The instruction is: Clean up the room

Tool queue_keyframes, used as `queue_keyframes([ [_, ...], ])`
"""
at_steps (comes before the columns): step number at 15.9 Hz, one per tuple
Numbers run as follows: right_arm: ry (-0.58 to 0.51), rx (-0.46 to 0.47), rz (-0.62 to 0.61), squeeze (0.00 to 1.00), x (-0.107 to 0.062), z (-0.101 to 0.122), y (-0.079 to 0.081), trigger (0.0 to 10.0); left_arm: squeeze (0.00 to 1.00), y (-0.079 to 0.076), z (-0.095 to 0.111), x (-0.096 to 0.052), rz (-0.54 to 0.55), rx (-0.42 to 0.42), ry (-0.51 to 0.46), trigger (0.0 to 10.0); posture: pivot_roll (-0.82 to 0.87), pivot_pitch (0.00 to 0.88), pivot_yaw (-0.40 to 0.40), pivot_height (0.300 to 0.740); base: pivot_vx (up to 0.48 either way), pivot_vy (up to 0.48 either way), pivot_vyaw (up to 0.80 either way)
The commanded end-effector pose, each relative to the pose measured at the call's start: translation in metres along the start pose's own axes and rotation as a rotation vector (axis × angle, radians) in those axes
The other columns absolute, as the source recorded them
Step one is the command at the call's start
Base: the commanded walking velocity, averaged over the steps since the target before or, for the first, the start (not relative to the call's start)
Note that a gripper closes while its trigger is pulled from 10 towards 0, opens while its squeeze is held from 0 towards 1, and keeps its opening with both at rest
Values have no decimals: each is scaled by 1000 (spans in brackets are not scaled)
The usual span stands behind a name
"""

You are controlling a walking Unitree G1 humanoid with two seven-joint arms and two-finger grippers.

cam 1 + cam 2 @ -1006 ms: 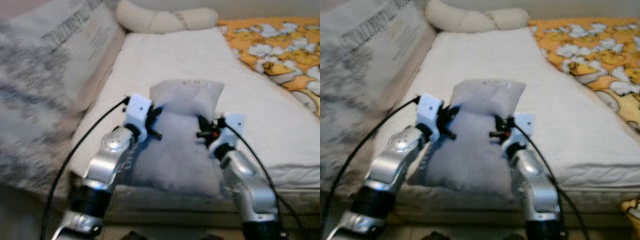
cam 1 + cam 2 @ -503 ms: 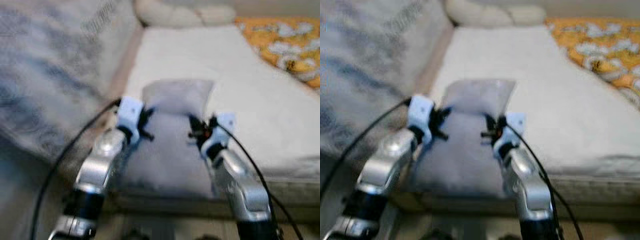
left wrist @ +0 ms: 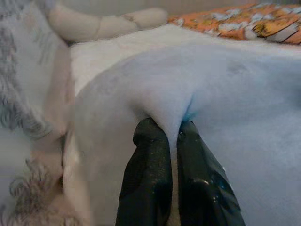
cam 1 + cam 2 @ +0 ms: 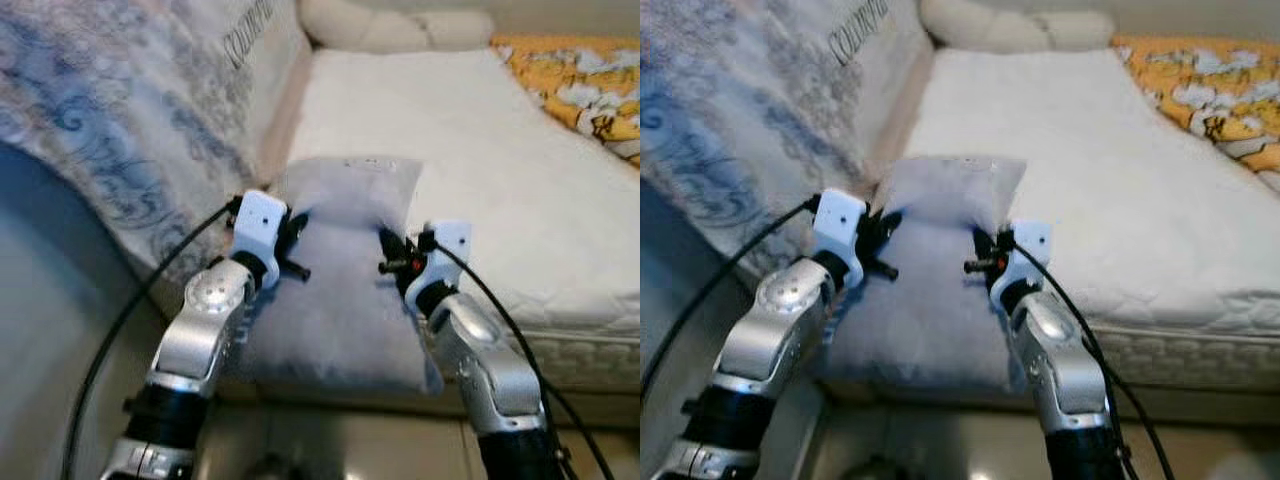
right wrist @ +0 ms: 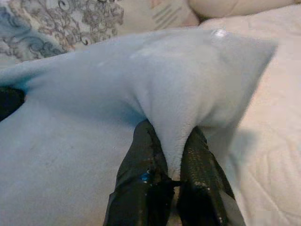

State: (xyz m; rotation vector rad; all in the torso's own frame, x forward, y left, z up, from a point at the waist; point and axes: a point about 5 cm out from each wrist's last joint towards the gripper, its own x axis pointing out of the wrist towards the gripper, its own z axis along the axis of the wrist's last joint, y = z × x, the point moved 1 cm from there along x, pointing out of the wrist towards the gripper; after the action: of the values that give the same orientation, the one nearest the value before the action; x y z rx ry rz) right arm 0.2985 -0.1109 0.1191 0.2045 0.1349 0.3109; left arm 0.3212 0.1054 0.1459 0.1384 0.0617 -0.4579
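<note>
1. Pale blue-grey fleece covers the pillow [image 4: 345, 270], which hangs between the two arms over the near edge of the bed [image 4: 480, 170], its far end lying above the white mattress and its near end drooping toward the floor.
2. The left end effector [image 3: 171, 143] has its two black fingers pressed together on a fold of the cover along the pillow's left side; a ridge of cloth is bunched up between them.
3. The right end effector [image 5: 171, 150] pinches a like fold on the right side, near a corner, so the pillow is carried by two tucks of fabric, one on each flank.
4. It looks light and very soft. The middle sags and the cover puckers at each grip, so I judge it will bend and swing rather than hold any shape.
5. The fleece seems grippy rather than slick, but a thin pinch of cover alone could slide off the filling; a deeper bite that takes in some stuffing would be safer.
6. Holding both sides level, as here, suits it best; nothing about it is fragile.
7. A patterned blanket [image 4: 140, 110] hangs draped to the left, a cream bolster [image 4: 390, 28] rests at the head, and an orange flowered cover [image 4: 585, 75] lies on the right.
</note>
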Motion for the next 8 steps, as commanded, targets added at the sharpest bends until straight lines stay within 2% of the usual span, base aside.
queue_keyframes([
  [1, -15, -1, -58, 0, -3, 2, -10, 10000, 0, 13, 10, -1, 56, 29, -39, 10000, -32, 0, 37, 740, 289, 0, 0],
  [8, -17, -4, -81, 0, -4, 2, -14, 10000, 0, 8, 11, 4, 30, 26, -43, 10000, -40, 0, 43, 740, 301, 0, 0],
])
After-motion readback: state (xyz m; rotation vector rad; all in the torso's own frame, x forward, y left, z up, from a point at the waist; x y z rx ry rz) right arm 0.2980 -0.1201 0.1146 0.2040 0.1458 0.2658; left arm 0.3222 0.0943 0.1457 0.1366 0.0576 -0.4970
